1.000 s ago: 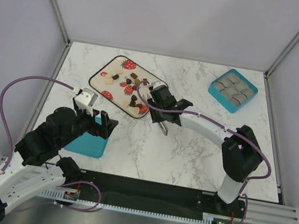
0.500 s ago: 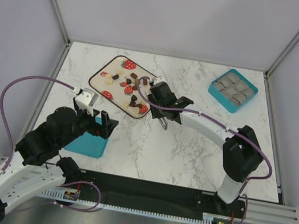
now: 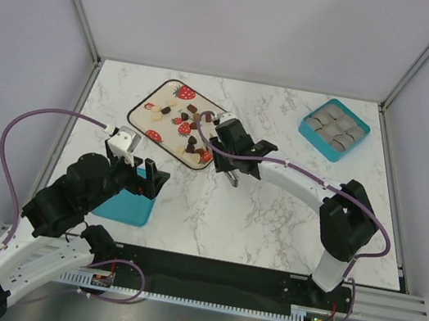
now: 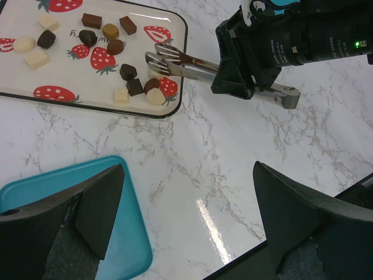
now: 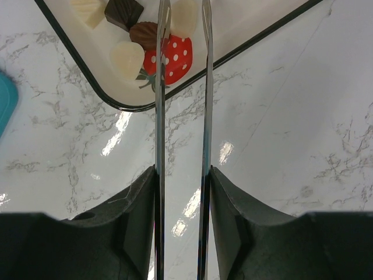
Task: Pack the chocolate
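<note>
Small chocolate pieces [image 3: 189,127], dark brown, light brown and cream, lie scattered on a white tray [image 3: 168,94] printed with strawberries. My right gripper [image 3: 232,157] is shut on metal tongs [image 4: 180,58], whose open tips reach over the tray's near right corner. In the right wrist view the two tong arms [image 5: 205,87] frame a cream piece [image 5: 185,14], with a brown piece [image 5: 145,34] and another cream piece [image 5: 126,58] just to the left. My left gripper [image 4: 189,216] is open and empty, above the table beside a teal lid [image 4: 125,245].
A teal box [image 3: 334,128] holding several grey paper cups stands at the far right of the marble table. The teal lid [image 3: 125,205] lies at the near left under my left arm. Metal frame posts stand at the table's far corners.
My right gripper has barely moved, and the tips of its tongs still reach over the tray's corner. The left arm has not moved.
</note>
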